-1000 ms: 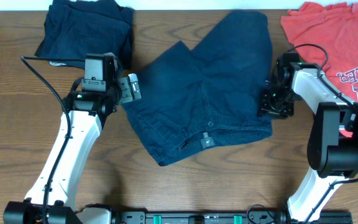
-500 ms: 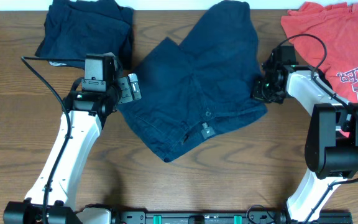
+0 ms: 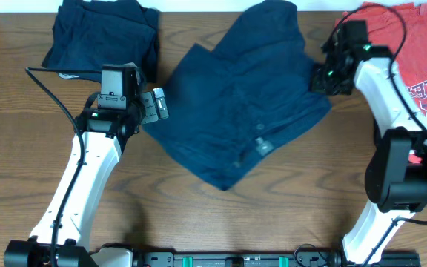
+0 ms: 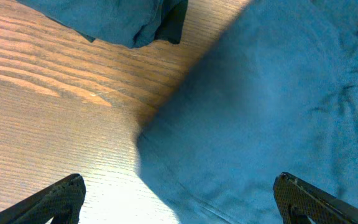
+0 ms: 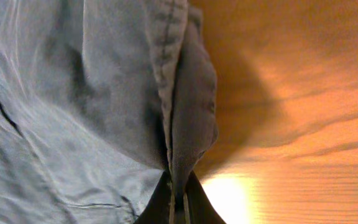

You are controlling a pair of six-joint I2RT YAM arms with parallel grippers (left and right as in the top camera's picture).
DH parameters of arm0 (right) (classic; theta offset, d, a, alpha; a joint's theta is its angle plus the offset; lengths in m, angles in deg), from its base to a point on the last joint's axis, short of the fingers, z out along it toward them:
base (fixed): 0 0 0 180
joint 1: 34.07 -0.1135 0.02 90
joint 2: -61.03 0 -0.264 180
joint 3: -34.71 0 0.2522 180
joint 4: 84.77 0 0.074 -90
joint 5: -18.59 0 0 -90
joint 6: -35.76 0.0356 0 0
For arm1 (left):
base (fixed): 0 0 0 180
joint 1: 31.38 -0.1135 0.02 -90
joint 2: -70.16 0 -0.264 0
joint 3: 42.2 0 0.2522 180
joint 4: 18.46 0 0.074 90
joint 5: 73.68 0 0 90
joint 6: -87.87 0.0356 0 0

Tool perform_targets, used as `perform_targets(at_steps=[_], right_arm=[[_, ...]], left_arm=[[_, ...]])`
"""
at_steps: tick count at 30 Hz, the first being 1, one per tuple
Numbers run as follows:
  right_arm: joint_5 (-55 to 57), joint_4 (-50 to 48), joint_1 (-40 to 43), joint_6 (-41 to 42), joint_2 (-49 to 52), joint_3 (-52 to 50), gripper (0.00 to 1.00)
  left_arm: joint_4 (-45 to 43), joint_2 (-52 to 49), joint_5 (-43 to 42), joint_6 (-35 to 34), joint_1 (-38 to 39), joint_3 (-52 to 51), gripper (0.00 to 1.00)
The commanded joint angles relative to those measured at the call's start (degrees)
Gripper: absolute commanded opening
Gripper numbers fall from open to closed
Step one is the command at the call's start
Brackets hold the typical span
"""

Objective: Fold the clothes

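Dark blue denim shorts [image 3: 236,104] lie spread across the middle of the wooden table, button side up. My right gripper [image 3: 321,78] is shut on the right edge of the shorts and holds it lifted; the right wrist view shows the pinched hem [image 5: 188,124] between my fingers [image 5: 178,202]. My left gripper [image 3: 158,106] is open at the left edge of the shorts. In the left wrist view the shorts [image 4: 272,112] fill the right side between my fingers [image 4: 179,199], with nothing gripped.
A folded dark blue garment [image 3: 102,33] lies at the back left and also shows in the left wrist view [image 4: 117,18]. A red printed T-shirt [image 3: 402,52] lies at the right, under my right arm.
My right gripper has moved toward the back of the table, pulling the shorts' right edge with it. The waistband end swung right. The left arm has not moved.
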Motion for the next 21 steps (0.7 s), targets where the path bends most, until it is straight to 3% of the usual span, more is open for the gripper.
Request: perform_targets(at_steps=[1, 13, 18, 19, 20, 21], right_arm=[[2.67, 1.68, 2.99, -4.52, 0.26, 4.59, 0.01], [4.59, -1.75, 14.01, -6.91, 0.26, 5.66, 0.01], [-3.21, -6.01, 17.14, -13.88, 0.26, 5.68, 0.01], [-5.27, -6.21, 17.20, -15.54, 0.26, 5.75, 0.07], [-7.65, -5.81, 17.11, -17.09, 0.24, 6.25, 0.23], [-8.50, -5.29, 16.96, -17.18, 0.24, 6.75, 0.46]], left_arm=[[0.17, -0.44, 0.24, -0.28, -0.31, 0.37, 0.98], [-0.11, -0.44, 0.26, -0.28, -0.31, 0.37, 0.98], [-0.44, -0.50, 0.24, -0.28, -0.31, 0.37, 0.98], [-0.63, -0.61, 0.17, -0.28, -0.28, 0.37, 0.98], [-1.25, -0.87, -0.68, -0.24, -0.17, 0.37, 0.98], [-1.90, -1.31, -2.10, 0.00, -0.13, 0.37, 0.98]])
